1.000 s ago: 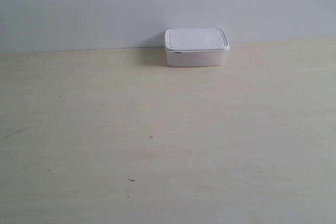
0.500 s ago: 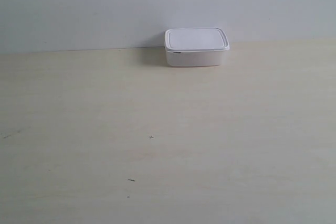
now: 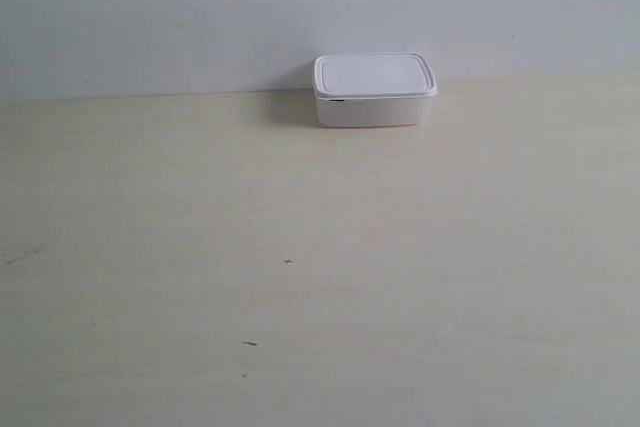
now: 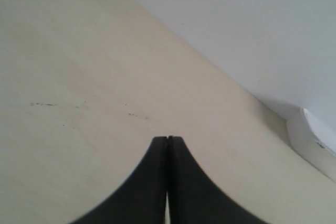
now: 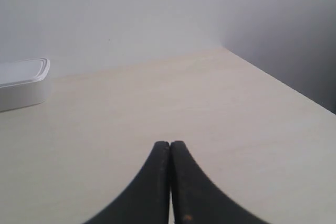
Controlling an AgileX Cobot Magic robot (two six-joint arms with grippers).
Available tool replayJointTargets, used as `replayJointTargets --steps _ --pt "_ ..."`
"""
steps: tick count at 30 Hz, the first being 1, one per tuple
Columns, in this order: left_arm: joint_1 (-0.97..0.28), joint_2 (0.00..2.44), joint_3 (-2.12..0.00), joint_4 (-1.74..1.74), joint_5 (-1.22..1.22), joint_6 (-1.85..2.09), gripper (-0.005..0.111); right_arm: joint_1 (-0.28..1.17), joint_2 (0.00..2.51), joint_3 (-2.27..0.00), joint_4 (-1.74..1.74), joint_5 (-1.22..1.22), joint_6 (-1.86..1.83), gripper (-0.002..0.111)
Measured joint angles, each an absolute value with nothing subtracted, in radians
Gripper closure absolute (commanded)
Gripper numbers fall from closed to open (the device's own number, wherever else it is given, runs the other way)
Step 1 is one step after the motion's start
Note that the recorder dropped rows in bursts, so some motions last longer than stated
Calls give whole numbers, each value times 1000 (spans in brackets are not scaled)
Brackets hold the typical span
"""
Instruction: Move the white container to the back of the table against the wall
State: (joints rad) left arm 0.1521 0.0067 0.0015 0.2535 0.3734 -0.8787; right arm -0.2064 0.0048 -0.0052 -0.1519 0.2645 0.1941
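No shift is noted: white container (image 3: 375, 90) is found against wall (image 3: 200, 7), left gripper (image 4: 167, 139) and right gripper (image 5: 170, 143) pressed together, task judged done.

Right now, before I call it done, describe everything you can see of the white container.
The white container is a low rectangular box with rounded corners, seemingly smooth plastic. Its flat, rimmed lid is on and level. It stands upright on the table at its far edge, rear at the wall; whether they touch cannot be told. A small dark mark shows under the lid rim. Nothing else touches it.
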Motion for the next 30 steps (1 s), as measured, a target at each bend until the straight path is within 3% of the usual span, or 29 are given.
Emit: replayJointTargets --steps 10,30 --pt "152 7 1 254 373 -411 107 -206 5 -5 -152 266 194 108" --pt "152 7 1 256 373 -376 107 -206 5 -5 -152 267 194 108"
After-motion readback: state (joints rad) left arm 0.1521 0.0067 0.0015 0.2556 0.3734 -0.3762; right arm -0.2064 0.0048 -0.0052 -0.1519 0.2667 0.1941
